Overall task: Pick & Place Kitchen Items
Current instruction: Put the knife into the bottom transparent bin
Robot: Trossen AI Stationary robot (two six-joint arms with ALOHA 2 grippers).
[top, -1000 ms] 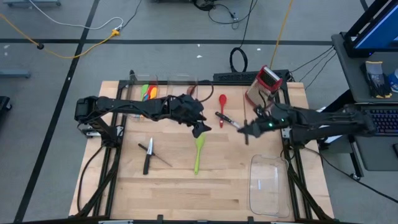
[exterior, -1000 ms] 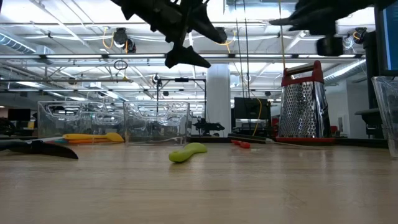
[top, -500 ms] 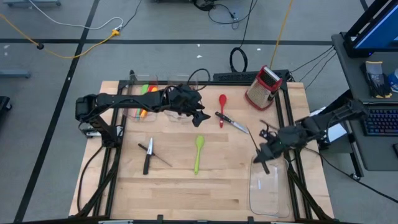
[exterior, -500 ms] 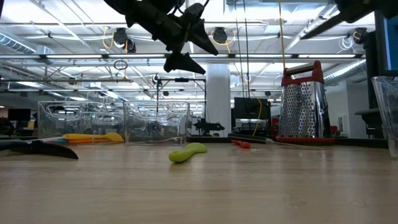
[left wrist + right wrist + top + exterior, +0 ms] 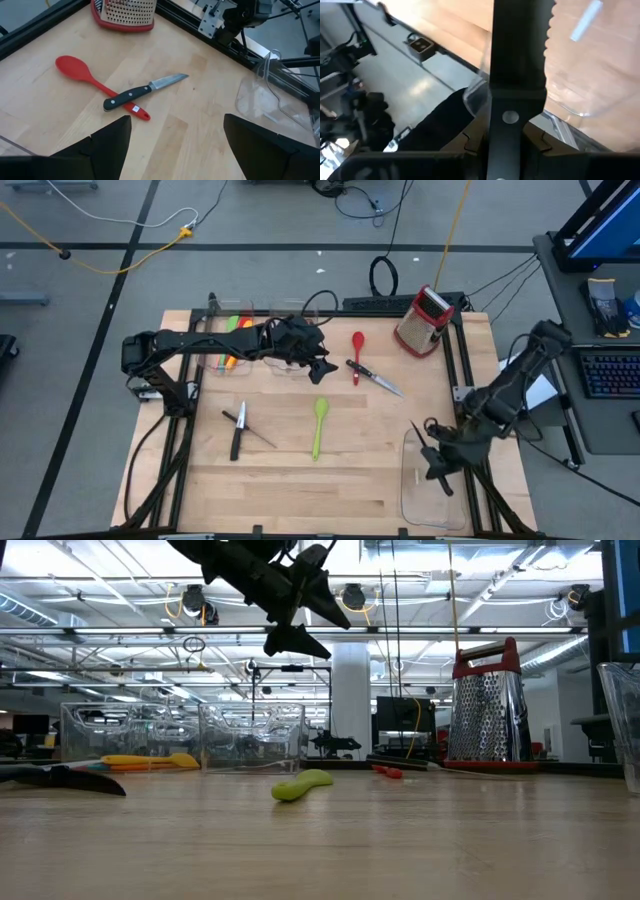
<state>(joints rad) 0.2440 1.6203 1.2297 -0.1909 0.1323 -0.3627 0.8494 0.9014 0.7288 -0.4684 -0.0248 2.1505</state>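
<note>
My right pincer (image 5: 432,458) is clamped on a black-handled knife (image 5: 515,75) over the clear bin (image 5: 415,500) at the table's right edge, while my left pincer (image 5: 322,365) hangs wide open and empty above the red spoon (image 5: 85,79) with a second knife (image 5: 142,91) lying across it

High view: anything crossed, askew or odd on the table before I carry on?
Two things: the knife lies crossed over the red spoon's handle, near the grater, and another knife at the left lies crossed with a thin dark tool, so lifting one of either pair may drag the other. Nothing looks spilled or damaged.
</note>
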